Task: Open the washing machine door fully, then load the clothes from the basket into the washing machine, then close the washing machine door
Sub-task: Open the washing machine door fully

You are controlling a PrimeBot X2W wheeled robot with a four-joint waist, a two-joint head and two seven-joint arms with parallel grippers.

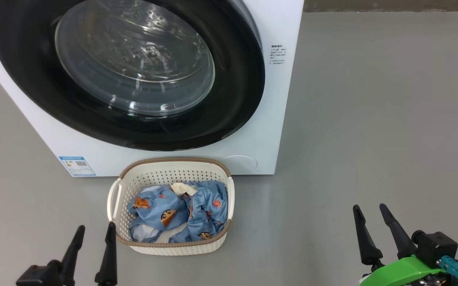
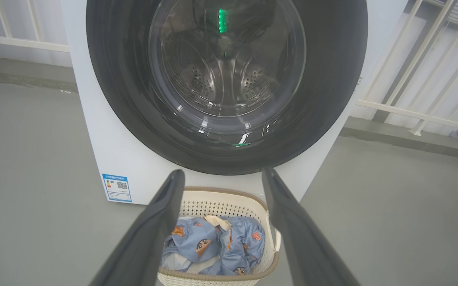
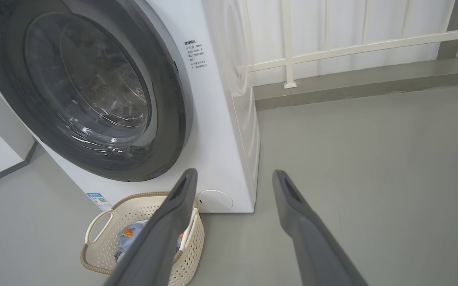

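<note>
Bright even light, glare on door glass (image 1: pixel 141 59), wide-angle edge distortion

The washing machine (image 1: pixel 280 99) stood on the floor (image 1: pixel 372 119), its door (image 1: pixel 34 83) closed against its front. The basket (image 1: pixel 173 161) sat on the floor just before the machine, below the door, with the clothes (image 1: pixel 199 206) heaped inside. A label (image 1: pixel 77 165) was on the machine's front, left of the basket. The left gripper (image 1: pixel 96 227) hung beside the basket's near left corner; the right gripper (image 1: pixel 369 205) was well off to the basket's right.
</note>
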